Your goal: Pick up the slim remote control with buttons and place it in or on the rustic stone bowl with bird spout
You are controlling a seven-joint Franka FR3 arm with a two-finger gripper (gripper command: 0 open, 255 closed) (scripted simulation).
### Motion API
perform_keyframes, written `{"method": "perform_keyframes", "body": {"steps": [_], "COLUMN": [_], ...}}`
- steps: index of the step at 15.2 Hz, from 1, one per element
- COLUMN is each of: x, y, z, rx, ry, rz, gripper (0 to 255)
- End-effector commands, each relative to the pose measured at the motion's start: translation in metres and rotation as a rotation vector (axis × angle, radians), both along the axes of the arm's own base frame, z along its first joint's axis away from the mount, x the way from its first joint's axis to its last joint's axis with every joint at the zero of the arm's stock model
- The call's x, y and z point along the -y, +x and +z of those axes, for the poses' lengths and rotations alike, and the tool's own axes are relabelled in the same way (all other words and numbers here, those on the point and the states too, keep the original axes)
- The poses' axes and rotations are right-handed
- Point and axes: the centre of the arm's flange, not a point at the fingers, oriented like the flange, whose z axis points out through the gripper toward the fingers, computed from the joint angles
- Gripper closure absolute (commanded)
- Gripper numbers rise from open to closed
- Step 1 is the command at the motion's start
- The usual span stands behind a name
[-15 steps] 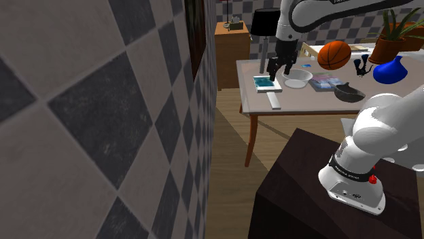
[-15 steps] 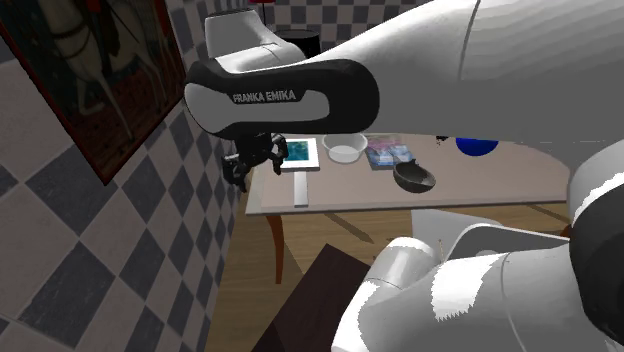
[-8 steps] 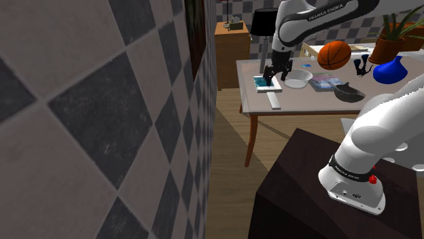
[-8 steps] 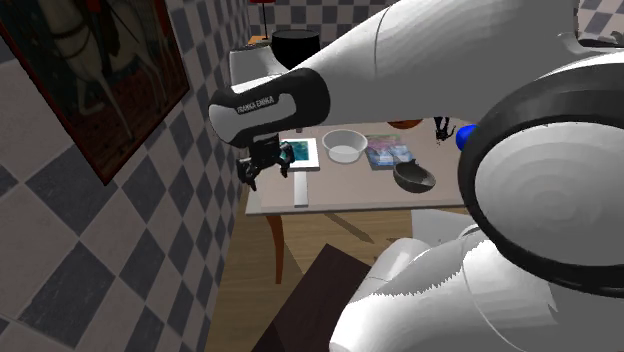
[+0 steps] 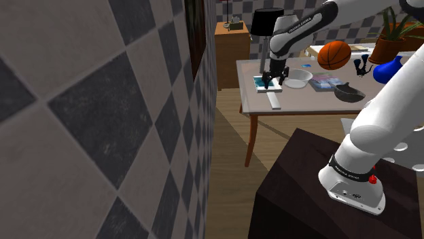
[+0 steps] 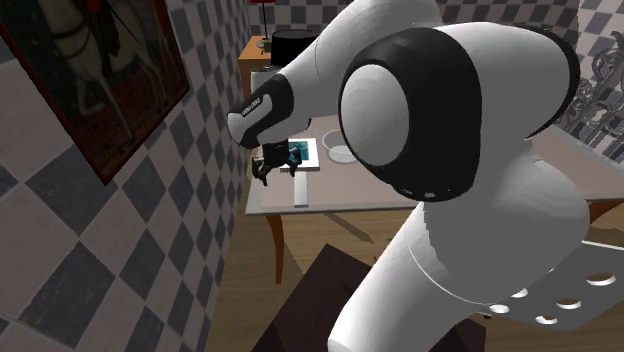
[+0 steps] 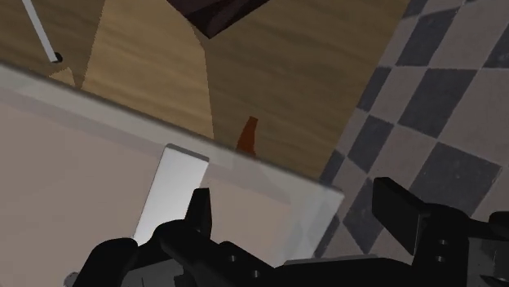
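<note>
While the jaws stand open with nothing between them, you have one slim white remote (image 5: 274,100) lying flat on the worktop (image 5: 306,112), close to the near edge at the shoulder view's left end. One dark bowl with a spout (image 5: 348,93) sits well to the right of it, nearer the stand (image 5: 306,197). Count also one white bowl (image 5: 297,79), one teal-covered book (image 5: 261,83), one flat magazine (image 5: 325,83), one orange ball (image 5: 334,55), one blue vase (image 5: 386,71), one potted plant (image 5: 391,42) and one black-shaded lamp (image 5: 266,20) at the far left.

Your arm rises from the stand at the shoulder view's lower right, crosses high over the worktop, and its forearm slopes down to the far left. The hand points downward there, low over the book and just beyond the remote's far end. In the second exterior view the hand hangs just left of the book, with the remote lying just nearer. From the wrist view, the remote lies just beside one finger (image 7: 200,214), outside the gap. The other finger (image 7: 400,208) shows against the chequered wall past the worktop's corner.

Your worktop is pale and plain, carried on brown wooden legs (image 7: 247,134) over a wooden plank floor (image 5: 234,156). A grey chequered wall (image 5: 102,115) runs along the left. It carries a framed picture (image 6: 95,75). A wooden cabinet (image 5: 231,44) stands beyond the worktop.
</note>
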Motion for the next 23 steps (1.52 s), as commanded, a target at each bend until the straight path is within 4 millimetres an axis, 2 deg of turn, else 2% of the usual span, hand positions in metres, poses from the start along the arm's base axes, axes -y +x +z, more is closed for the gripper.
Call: {"method": "perform_keyframes", "body": {"steps": [1,9,17,23], "x": [0.021,0.100,0.179,0.178], "y": [0.007,0.030,0.044,0.044], "z": [-0.019,-0.087,-0.157,-0.188], "rx": [-0.001,-0.006,-0.011,-0.011], "ry": [0.003,0.018,0.033,0.033], "rz": [-0.028,-0.139,-0.248,-0.248], "gripper": [0,0,0,0]}}
